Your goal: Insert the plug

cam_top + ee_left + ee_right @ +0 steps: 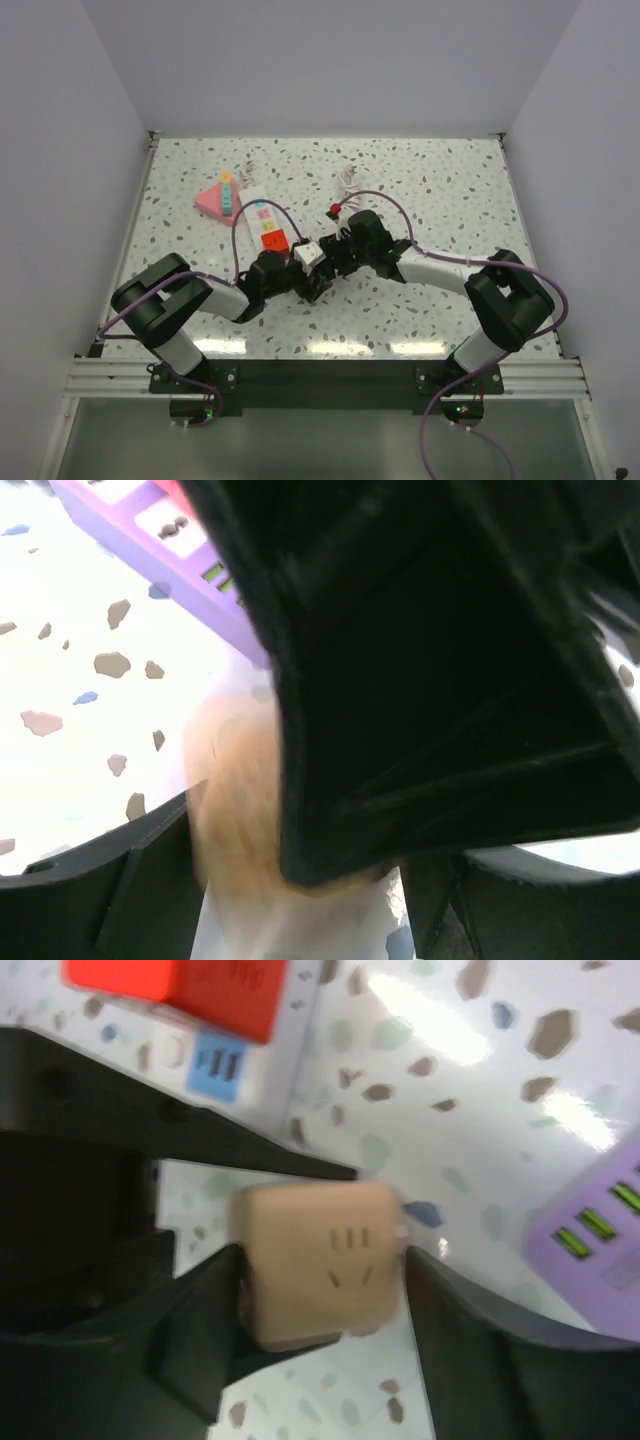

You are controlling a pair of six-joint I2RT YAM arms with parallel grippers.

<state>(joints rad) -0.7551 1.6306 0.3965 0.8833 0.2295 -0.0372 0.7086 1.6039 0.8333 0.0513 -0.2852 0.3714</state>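
Note:
The plug is a beige cube adapter (318,1260) with socket slots on its face. It hangs just above the table between both grippers at the table's middle (306,253). My left gripper (300,910) is part open around it. The right wrist view shows the left gripper's black fingers above and below the cube. My right gripper (318,1295) is closed on the cube, with one finger on each side. Its left finger (205,1330) touches the cube and its right finger (470,1330) touches it too. A purple power strip (590,1225) lies close by and also shows in the left wrist view (170,550).
A white power strip (265,222) with coloured blocks plugged in lies at the back left; its red block (180,990) is near the grippers. A pink triangle (213,201) lies further left. A red-tipped white cable (337,207) lies behind the right gripper. The right gripper's black body (440,660) fills the left wrist view.

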